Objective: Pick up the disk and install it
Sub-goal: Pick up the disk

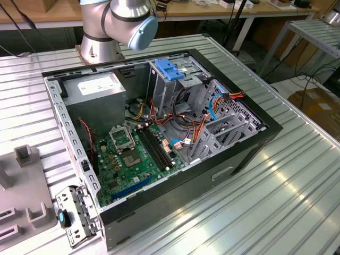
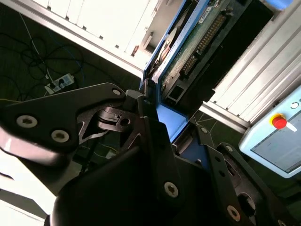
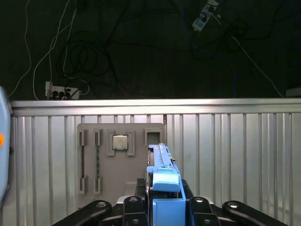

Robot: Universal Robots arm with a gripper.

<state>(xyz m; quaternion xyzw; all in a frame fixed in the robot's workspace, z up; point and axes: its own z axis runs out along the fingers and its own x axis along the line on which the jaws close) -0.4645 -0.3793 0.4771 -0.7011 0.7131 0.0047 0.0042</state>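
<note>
Disk (image 3: 164, 183) gripped, not yet installed

Grey tray (image 3: 117, 174) w/ CPU chip (image 3: 120, 141) lies on ribbed table (image 3: 244, 155); by it yr gripper (image 3: 164, 207) is clamped on disk by its blue rail end, edge-on, prob. so the body is free.

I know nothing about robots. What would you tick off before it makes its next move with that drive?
1. Grip: the blue-railed, flat silver-grey disk sits clamped in the black gripper in both wrist views. Ok.
2. Disk is off the ribbed metal table, seen beneath it in the first wrist view. Ok.
3. The black computer case lies open. Ok.
4. Free slot in the tall metal cage with blue plastic top. Cannot tell.
5. Orange and blue cables beside that cage are out of the path. Cannot tell.
</note>
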